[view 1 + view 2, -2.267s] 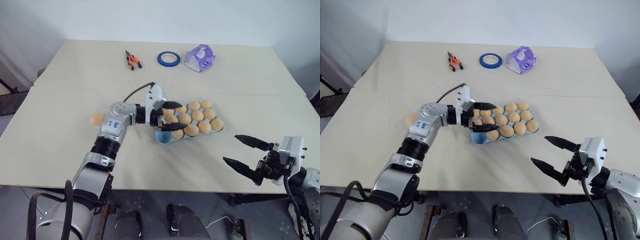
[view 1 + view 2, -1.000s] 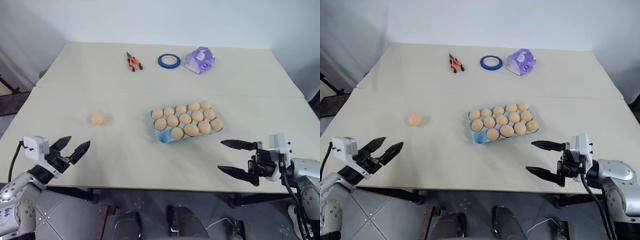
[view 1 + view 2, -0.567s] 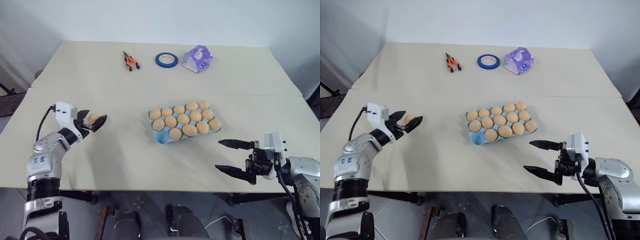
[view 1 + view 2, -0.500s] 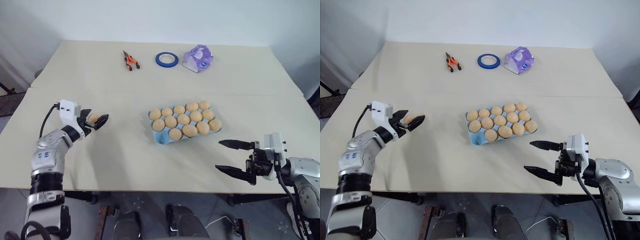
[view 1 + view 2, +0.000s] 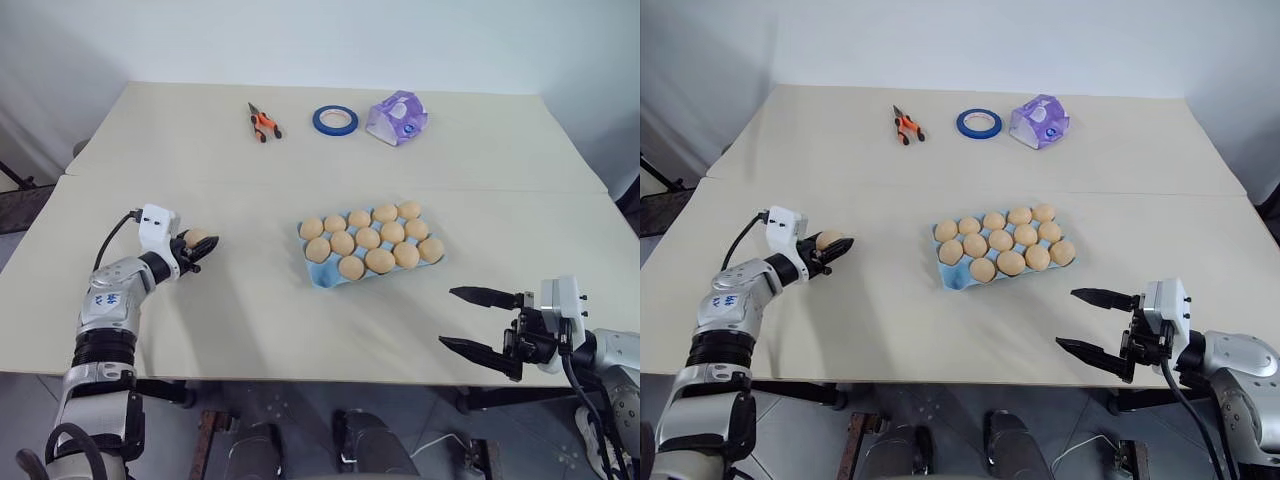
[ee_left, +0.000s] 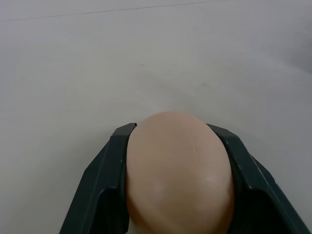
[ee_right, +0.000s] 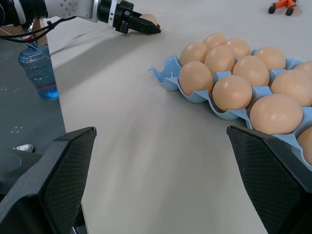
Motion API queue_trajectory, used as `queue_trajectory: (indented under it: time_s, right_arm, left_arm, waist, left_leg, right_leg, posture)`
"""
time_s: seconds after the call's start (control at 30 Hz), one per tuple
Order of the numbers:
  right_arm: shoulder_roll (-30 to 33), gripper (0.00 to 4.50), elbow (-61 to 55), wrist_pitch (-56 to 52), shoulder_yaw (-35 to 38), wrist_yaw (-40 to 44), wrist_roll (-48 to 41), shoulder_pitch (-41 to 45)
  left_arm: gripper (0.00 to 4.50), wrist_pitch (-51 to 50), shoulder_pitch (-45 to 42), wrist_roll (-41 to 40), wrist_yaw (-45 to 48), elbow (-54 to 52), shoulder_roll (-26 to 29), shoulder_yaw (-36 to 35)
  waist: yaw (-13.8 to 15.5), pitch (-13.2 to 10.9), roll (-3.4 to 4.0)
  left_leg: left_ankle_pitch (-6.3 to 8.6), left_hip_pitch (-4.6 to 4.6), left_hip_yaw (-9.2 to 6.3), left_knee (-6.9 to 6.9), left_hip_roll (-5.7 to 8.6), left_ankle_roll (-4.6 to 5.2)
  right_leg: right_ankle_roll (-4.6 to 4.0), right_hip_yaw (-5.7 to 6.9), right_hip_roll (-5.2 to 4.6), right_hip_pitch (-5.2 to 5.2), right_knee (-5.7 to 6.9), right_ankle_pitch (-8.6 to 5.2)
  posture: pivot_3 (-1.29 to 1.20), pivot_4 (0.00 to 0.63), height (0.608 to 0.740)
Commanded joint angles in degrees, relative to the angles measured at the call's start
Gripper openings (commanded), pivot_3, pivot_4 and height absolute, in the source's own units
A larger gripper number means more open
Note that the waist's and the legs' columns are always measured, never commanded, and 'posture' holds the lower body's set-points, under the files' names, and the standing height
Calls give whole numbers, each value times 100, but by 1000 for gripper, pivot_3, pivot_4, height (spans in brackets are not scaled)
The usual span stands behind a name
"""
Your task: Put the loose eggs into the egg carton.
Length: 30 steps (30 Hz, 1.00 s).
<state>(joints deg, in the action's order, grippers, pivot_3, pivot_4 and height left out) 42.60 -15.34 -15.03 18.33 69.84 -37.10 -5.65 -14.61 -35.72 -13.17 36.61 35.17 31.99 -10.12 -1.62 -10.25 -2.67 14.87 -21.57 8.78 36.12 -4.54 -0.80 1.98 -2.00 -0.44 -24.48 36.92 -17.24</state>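
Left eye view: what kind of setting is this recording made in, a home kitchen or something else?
Probably a lab or workshop test area rather than a kitchen: two plain tables pushed together against a bare white wall, with pliers and a blue tape roll lying beside the egg carton setup.

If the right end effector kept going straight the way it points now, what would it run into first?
Most likely the egg carton: in the right wrist view it lies ahead between the open fingers of the right end effector, its filled cups nearest. Bare table comes before it; height is hard to judge.
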Motion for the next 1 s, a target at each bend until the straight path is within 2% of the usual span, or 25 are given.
queue_trajectory:
  time_s: [0.03,0.13,0.27,0.47,0.7,1.0]
  right_arm:
    - [119,4500,-84,59,155,-11,-48,66]
    - [99,4500,-78,76,156,-52,-29,103]
    - [30,4500,-151,110,152,-142,-12,44]
    - [-105,4500,-366,193,239,-381,-11,-224]
    - [-300,4500,-808,281,430,-729,-35,-877]
    - [-421,4500,-1118,278,459,-1001,-52,-1225]
  left_arm:
    - [1750,60,-550,-84,389,-499,-77,199]
    - [1750,-18,-949,-179,702,-648,-268,383]
    - [1750,-163,-1577,-341,1444,-750,-868,848]
    - [1750,-93,-1880,-193,2543,-437,-1404,1590]
    - [1750,138,-1962,120,3159,-76,-1494,2071]
    - [1750,-112,-1880,307,3595,-249,-1205,2269]
  waist:
    - [4,-1,-1]
    - [25,-1,-2]
    - [18,-1,-2]
    - [-57,-2,0]
    - [-80,-5,2]
    - [-108,-4,2]
  left_leg:
    - [0,0,0,-1,0,0]
    - [0,-6,-4,1,6,0]
    - [1,-8,-2,2,14,4]
    - [0,-5,0,1,34,-5]
    - [-11,1,-23,2,35,-11]
    - [-15,0,-23,4,31,6]
  right_leg:
    - [0,0,0,0,-1,0]
    - [2,4,-1,0,-2,1]
    - [9,0,-2,1,-4,1]
    - [16,-9,7,-1,2,-4]
    - [11,-9,10,0,18,-8]
    - [20,-11,-2,5,17,-6]
  posture:
    - [0,150,740]
    - [0,150,740]
    - [0,150,740]
    - [0,150,740]
    - [0,150,740]
    - [0,150,740]
